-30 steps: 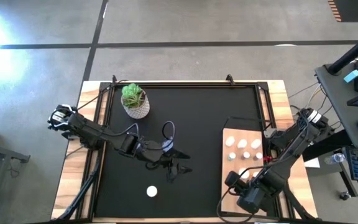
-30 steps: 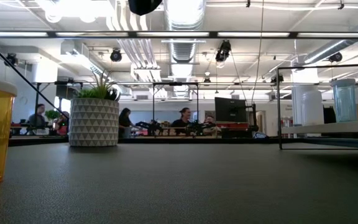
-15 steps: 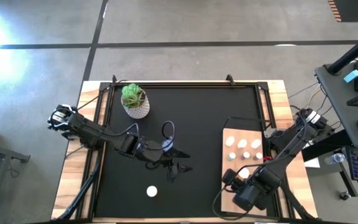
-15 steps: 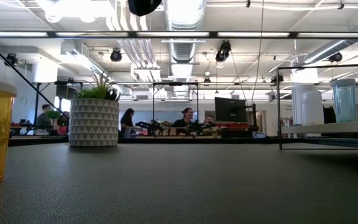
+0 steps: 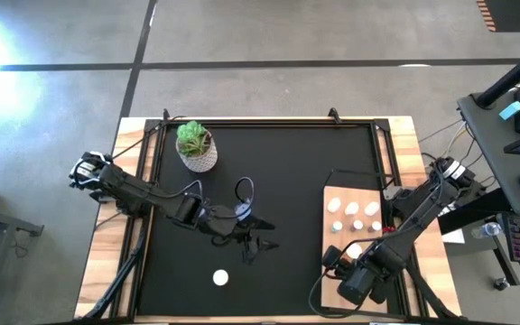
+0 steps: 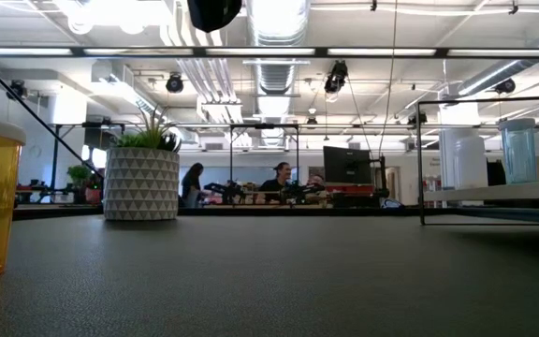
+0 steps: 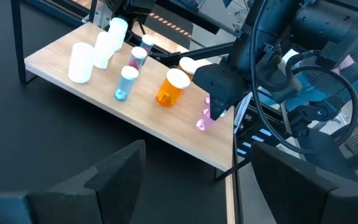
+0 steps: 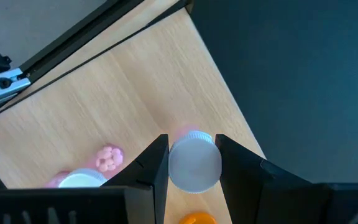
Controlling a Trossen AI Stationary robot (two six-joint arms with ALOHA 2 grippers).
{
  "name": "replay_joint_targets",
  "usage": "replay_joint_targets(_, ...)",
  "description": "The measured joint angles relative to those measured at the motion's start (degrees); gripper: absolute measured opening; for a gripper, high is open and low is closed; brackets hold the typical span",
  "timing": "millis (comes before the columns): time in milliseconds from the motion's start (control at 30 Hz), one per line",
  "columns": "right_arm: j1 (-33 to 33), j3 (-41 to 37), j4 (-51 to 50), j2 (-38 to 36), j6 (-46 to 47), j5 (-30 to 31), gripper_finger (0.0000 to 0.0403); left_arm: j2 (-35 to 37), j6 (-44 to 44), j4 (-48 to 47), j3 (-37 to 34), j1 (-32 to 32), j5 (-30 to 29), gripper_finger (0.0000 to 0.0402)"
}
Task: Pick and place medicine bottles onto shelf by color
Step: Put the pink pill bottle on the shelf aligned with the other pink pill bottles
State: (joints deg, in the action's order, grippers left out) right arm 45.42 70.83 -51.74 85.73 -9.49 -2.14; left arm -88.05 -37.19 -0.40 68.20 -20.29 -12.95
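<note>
Most bottles sit on the shelf [image 5: 350,236]; right hand [image 8: 191,163] clamped on a pink bottle [image 8: 194,163] above it. An amber bottle [image 5: 220,278] waits near the counter's front edge, left hand [image 5: 258,242] apart mid-counter.

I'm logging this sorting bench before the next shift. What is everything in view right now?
black mat: one, black, covering the table top
potted plant: one, green in a patterned pale pot, far left of the mat
shelf: one, pale wood, right side of the mat
shelf bottles: at least seven, mostly white, one blue-tinted, one amber, standing on the shelf
amber bottle: one, white-capped, alone on the mat's near side
pink bottle: one, white-capped, in the right gripper over the shelf's near end
people: a few, in the room behind
left gripper: open, mid-mat
right gripper: shut on the pink bottle
</note>
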Motion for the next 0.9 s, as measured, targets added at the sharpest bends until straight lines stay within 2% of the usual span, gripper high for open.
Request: replay_joint_targets(900,-0.10,-2.59,3.28,0.00,-0.60,-4.30,0.0105,-0.02,0.03,-0.01,-0.48,0.04,0.00,0.0274)
